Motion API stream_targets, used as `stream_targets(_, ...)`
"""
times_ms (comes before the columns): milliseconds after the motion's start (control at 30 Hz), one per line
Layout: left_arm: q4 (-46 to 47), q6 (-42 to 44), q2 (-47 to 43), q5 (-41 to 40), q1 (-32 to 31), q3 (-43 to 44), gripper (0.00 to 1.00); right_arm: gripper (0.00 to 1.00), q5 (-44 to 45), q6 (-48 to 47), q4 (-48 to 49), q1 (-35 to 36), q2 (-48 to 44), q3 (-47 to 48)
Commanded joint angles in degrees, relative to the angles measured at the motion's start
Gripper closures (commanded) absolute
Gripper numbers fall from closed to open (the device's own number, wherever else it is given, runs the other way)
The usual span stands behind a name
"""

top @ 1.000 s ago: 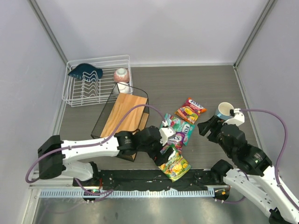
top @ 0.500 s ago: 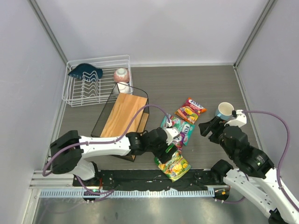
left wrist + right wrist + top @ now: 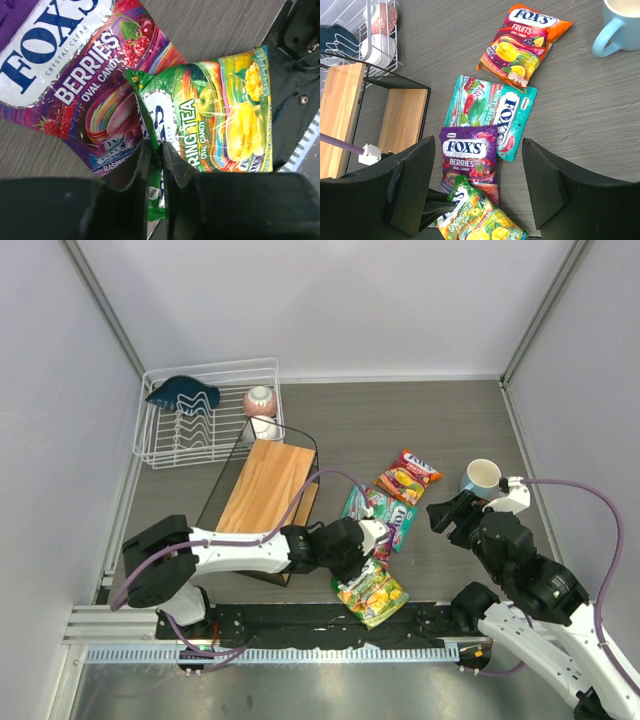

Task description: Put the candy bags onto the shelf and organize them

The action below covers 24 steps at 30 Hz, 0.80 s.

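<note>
left end effector (image 3: 156,150) clamped on yellow-green bag (image 3: 220,120), left arm (image 3: 235,550) shifted rightward, right end effector (image 3: 477,165) apart

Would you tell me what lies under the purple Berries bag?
The teal bag's lower end runs under its top edge. Anything else beneath is hidden by the purple bag itself.

Candy bags (image 3: 381,508) right of shelf (image 3: 265,485), mug (image 3: 481,477) farther right
</note>
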Motion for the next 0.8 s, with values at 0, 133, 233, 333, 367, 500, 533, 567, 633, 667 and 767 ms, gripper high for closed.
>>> stream_targets(0,2.5,-0.1,-0.7,0.6,-0.2,0.3,0.90,0.25,1.9,0.5,0.6,0.0,-1.1,0.5)
stream_targets(133,0.1,0.0,-2.9,-0.1,-0.2,1.5,1.00,0.25,2.0,0.5,0.5,0.0,-1.6,0.6)
stream_targets(233,-2.3,0.5,-5.5,-0.1,-0.2,3.9,1.00,0.25,2.0,0.5,0.6,0.0,-1.7,0.6)
stream_targets(333,-5.2,0.5,-8.4,-0.6,-0.2,7.0,1.00,0.25,1.7,0.7,0.4,0.0,-1.7,0.5)
stream_targets(367,-6.0,0.5,-9.2,-0.7,-0.2,8.1,1.00,0.25,1.8,1.1,0.4,-0.1,-2.2,0.5)
stream_targets(500,-11.4,1.4,-11.7,-6.6,-0.2,14.7,1.00,0.20,1.3,1.7,1.3,0.0,-5.0,-0.9)
stream_targets(533,-12.3,1.6,-12.2,-7.8,-0.2,17.6,1.00,0.17,1.0,1.9,2.3,-0.1,-5.9,-2.0)
stream_targets(567,-13.2,1.8,-12.1,-8.8,-0.2,19.1,1.00,0.15,0.6,2.4,3.1,0.0,-7.1,-2.8)
stream_targets(633,-14.6,2.7,-12.2,-11.6,-0.2,22.4,1.00,0.13,-1.5,2.7,6.7,-0.1,-11.3,-5.7)
stream_targets(667,-15.1,2.9,-12.2,-12.4,-0.2,23.4,1.00,0.13,-2.3,3.0,8.2,0.0,-12.9,-6.8)
stream_targets(767,-15.3,3.2,-12.4,-15.5,0.4,26.7,1.00,0.13,-4.5,4.2,14.2,0.0,-20.3,-11.7)
